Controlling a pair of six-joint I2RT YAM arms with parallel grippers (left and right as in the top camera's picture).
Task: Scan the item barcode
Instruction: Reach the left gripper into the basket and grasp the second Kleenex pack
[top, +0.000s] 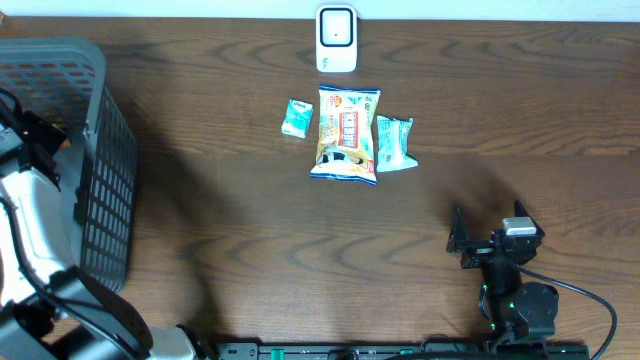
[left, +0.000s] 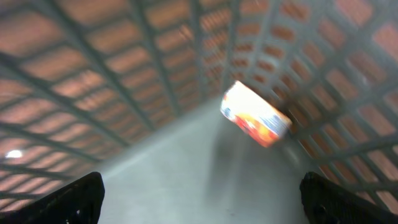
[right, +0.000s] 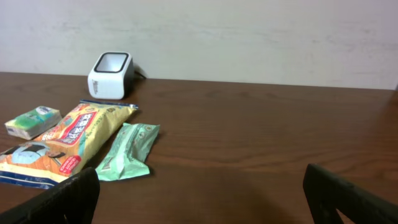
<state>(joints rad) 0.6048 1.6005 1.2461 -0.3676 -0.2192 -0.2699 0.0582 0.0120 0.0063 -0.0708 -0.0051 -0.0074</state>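
A dark wood-grain table (top: 250, 250) filled the overhead view, and in the right wrist view a plain pale wall (right: 249, 37) rose behind its far edge. A grey plastic mesh basket (top: 100, 180) stood at 9 o'clock on the table. Near the centre, toward 12 o'clock, lay a yellow-and-orange snack bag (top: 346, 133) with a red printed panel – its writing was too small to read. The white scanner (top: 336, 40) stood at 12 o'clock by the far edge, its window facing the bag. A light green packet (top: 394, 143) lay just beside the bag at its 3 o'clock, and a small green-and-white box (top: 297, 118) lay near the bag at its 10 o'clock; neither label was legible. The left gripper (left: 199, 202) hung inside the basket with its fingers spread wide and nothing between them. A small white, orange and red packet (left: 255, 115) was blurred against the mesh wall beyond, its print unreadable. The right gripper (right: 199, 199) sat at 5 o'clock – fingers wide apart, holding nothing.
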